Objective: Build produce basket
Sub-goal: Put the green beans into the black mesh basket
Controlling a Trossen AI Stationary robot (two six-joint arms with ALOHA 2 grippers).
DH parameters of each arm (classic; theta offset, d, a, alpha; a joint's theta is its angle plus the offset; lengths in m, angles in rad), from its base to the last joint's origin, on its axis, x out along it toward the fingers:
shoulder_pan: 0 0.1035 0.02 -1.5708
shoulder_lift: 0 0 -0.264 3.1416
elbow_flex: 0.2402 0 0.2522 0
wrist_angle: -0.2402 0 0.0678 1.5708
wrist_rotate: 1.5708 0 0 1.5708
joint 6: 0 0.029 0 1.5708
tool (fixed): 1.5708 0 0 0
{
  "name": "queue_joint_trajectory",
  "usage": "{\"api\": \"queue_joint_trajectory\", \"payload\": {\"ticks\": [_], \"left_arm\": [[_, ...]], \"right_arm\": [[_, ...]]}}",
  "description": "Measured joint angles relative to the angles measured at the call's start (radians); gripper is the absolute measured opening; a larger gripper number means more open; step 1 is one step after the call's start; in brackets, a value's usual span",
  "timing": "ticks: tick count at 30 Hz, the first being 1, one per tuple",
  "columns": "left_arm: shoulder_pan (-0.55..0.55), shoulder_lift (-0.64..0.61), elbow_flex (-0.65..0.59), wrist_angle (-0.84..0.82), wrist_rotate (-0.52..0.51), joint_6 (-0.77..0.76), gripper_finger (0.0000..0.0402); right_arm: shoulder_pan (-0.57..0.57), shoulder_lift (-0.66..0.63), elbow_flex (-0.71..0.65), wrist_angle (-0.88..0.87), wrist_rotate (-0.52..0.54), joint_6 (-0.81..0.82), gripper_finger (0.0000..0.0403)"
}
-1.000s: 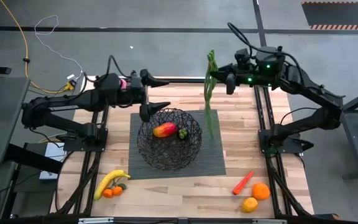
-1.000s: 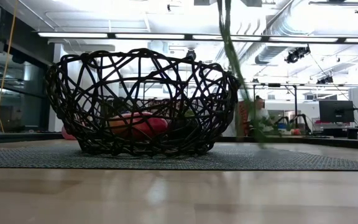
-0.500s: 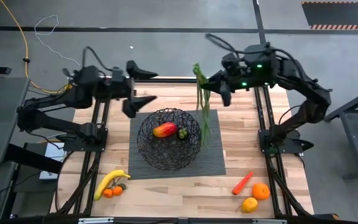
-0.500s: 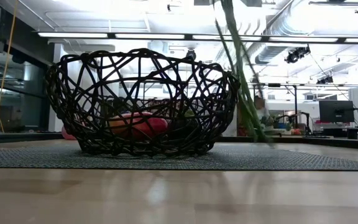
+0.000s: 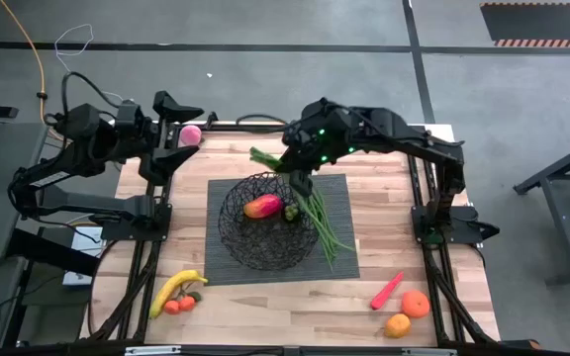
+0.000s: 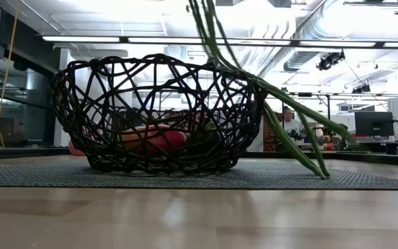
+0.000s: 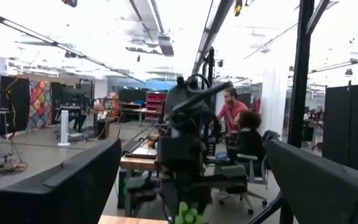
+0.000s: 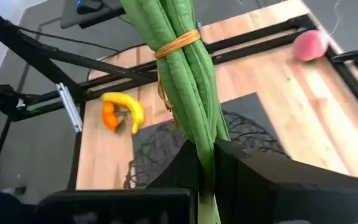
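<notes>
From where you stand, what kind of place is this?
Likely a robotics lab in an open workshop: a wooden table with toy fruit around a basket, exposed ceiling ducts, and people at desks with monitors.

No text, label, brand, number or sign could be read in any view — neither on the desk nor in the room behind it
</notes>
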Motion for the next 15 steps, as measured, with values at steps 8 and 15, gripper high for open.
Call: {"api": "queue_joint_trajectory", "payload": {"ticks": [8, 15], "left_arm": [[0.0, -0.004, 0.0, -0.091, -0.034, 0.007, 0.039], [0.0, 0.022, -0.002, -0.168, -0.056, -0.001, 0.039]], "right_arm": [[0.017, 0.111, -0.002, 0.034, 0.058, -0.003, 0.0], [0.017, 0.248, -0.003, 0.036, 0.135, -0.01, 0.0]]}}
